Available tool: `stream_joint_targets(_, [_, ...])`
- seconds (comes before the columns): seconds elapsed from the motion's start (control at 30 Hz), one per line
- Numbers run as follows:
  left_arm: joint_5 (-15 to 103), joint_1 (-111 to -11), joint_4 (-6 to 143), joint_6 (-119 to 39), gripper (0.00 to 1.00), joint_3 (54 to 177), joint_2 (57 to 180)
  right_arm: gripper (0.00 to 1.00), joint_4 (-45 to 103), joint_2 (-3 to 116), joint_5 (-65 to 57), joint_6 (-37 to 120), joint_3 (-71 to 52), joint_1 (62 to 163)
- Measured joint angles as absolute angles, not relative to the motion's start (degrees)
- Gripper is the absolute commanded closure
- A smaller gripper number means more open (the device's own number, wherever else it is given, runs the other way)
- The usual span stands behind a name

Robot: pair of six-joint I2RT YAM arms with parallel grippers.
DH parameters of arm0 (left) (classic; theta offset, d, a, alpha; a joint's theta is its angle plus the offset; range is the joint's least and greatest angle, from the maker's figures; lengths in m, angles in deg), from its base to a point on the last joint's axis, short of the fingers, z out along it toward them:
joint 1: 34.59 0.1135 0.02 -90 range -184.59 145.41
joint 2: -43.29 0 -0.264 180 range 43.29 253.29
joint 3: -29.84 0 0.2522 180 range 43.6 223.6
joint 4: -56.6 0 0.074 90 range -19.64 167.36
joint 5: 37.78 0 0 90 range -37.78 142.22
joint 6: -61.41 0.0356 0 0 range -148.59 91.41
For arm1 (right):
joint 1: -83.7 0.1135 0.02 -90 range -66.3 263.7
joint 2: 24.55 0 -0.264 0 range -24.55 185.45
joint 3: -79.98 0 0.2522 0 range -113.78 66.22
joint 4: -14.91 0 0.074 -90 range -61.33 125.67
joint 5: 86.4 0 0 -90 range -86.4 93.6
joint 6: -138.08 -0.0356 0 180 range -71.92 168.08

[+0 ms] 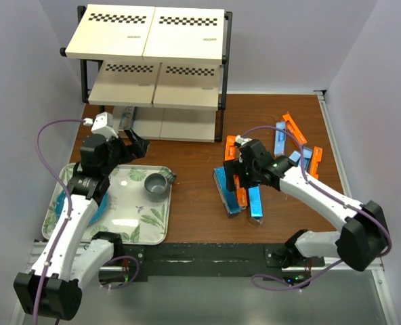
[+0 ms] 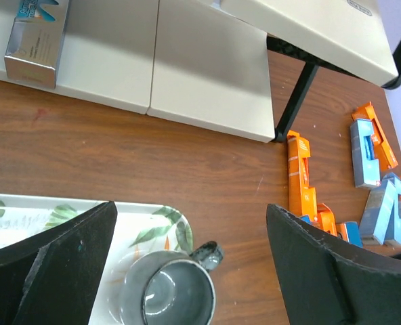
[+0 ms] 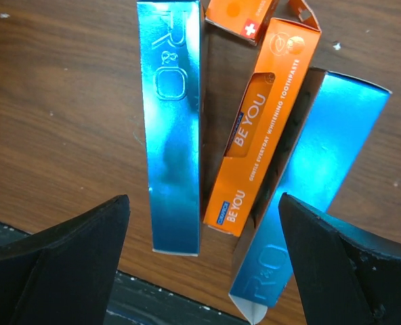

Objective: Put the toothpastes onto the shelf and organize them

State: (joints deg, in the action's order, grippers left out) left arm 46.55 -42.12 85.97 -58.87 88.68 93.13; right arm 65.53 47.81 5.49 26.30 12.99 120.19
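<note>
Downward, right end effector (image 3: 200, 203) gapes

**Pale Walls Hem Wooden Table**

A brown wood-grain table (image 1: 194, 203) sits in even light. A pale back wall (image 1: 282, 40) rises behind it, a left wall (image 1: 17, 68) and a right wall (image 1: 390, 101) flank it, and a black strip (image 1: 207, 256) lines its near edge.

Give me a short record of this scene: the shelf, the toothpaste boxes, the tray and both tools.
shelf: three tiers, far left of the table
shelved box: one, silvery blue, on the bottom board
loose boxes: orange and blue, scattered on the table right of the shelf
tray: leaf pattern, near left, holds a grey cup
left tool: open, holding nothing, above the tray's far edge
right tool: open, holding nothing, over two blue boxes and an orange one
</note>
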Motion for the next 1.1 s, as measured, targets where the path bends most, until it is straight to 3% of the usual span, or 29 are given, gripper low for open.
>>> stream_joint_targets(0.4, [43.1, -42.2, 92.6, -57.5, 0.02, 85.7, 87.3, 0.16, 61.6, 60.5, 5.4, 25.3, 11.7, 126.8])
stream_joint_targets(0.53, [42.4, -42.4, 93.8, -56.9, 0.02, 85.6, 87.0, 0.32, 61.0, 62.3, 6.3, 23.7, 10.8, 130.1])
stream_joint_targets(1.1, [41.9, -46.4, 96.6, -54.5, 0.02, 85.6, 87.1, 0.67, 71.6, 73.6, 27.6, 16.8, -1.6, 150.1])
